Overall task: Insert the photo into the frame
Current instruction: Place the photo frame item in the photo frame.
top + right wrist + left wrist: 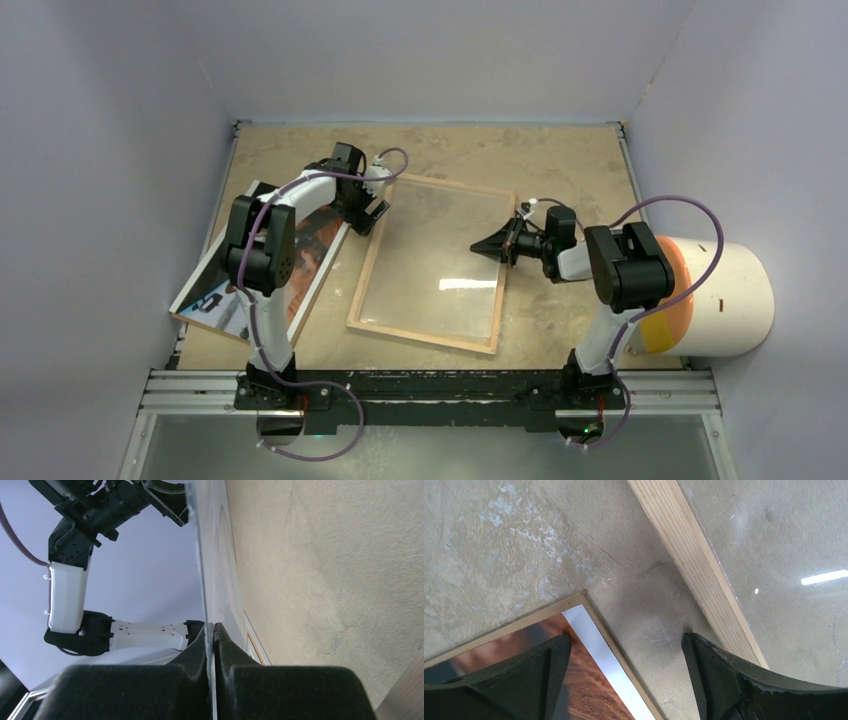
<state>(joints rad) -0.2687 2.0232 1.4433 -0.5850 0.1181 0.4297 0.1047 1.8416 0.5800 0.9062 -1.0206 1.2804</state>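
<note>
the left claw (626, 645) has its black fingers wide apart and holds nothing. it hangs low over a bare strip of worktop (560, 170), one finger above the photo's corner and the other just beside the frame's left rail. the right claw (214, 627) is pressed together on the thin edge of a clear transparent sheet (430, 250), which runs straight between its fingertips in the right wrist view.

nearest, at the right edge, a white cylinder with an orange band (720, 295) lies on its side behind the right arm. at the near left, the large glossy print, dark with orange-brown patches and a white border (584, 685), rests on a plain brown backing board (524, 620). the print and board lie outside the frame, angled toward the left wall, and the left arm crosses above them.

in the middle lies the thin-railed rectangular frame, light wood face up (430, 335), with the clear sheet across its opening. a bright streak of light reflects off the sheet. whether its gripped side is raised off the frame cannot be told.

beyond it the mottled beige worktop reaches pale walls.
</note>
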